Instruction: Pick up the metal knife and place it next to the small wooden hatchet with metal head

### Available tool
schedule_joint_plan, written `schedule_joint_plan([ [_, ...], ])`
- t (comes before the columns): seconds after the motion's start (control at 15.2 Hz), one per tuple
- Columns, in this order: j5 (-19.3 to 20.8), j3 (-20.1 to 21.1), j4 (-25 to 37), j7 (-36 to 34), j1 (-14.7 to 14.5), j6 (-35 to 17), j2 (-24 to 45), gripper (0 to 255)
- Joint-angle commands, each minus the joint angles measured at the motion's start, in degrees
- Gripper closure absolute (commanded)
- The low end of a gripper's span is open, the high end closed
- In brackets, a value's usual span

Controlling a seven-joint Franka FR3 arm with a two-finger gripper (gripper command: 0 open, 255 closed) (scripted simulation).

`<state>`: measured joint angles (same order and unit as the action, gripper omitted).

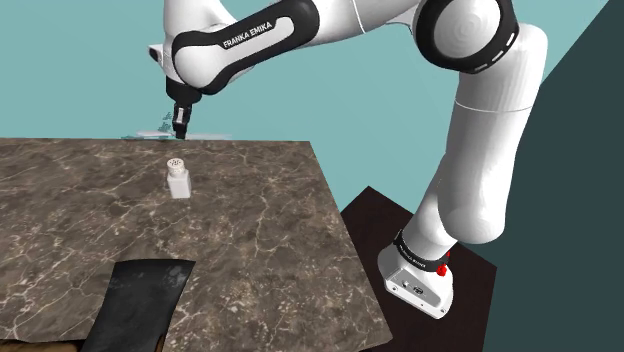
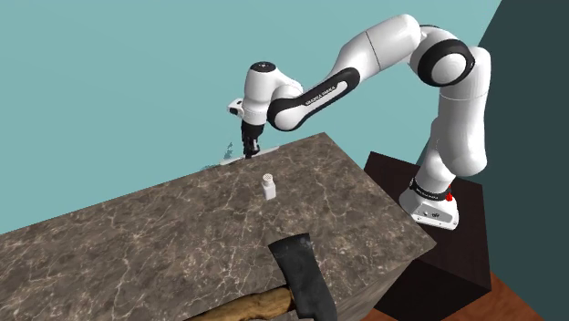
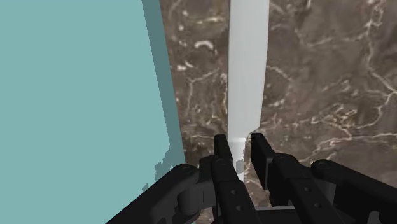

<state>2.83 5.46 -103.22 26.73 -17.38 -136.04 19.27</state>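
Teal wall (image 1: 80,60) backed the marbled tabletop (image 1: 250,230); at its far edge the claw (image 3: 240,145) was narrowly parted, clamped on the pale knife (image 3: 248,70), well apart from the hatchet (image 1: 140,300).

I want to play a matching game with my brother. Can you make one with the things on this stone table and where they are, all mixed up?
Things:
1. knife
2. white shaker
3. hatchet
4. pincer

Places:
A. standing upright near the middle of the table
B. at the table edge farthest from the teal wall
C. held just above the edge by the teal wall
D. down around the middle of the knife

Pairs: 1-C, 2-A, 3-B, 4-D
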Motion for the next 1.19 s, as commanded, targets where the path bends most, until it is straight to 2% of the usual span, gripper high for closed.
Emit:
schedule_joint_plan([
  [0.0, -0.1, 0.0, 0.5, 0.1, 0.0, 1.2, -0.6, 255],
  [0.86, -0.7, 0.3, 6.1, 0.5, 0.1, 9.9, -3.8, 255],
  [1.12, 0.7, 1.6, 2.0, -4.7, -2.9, 8.8, -6.7, 255],
])
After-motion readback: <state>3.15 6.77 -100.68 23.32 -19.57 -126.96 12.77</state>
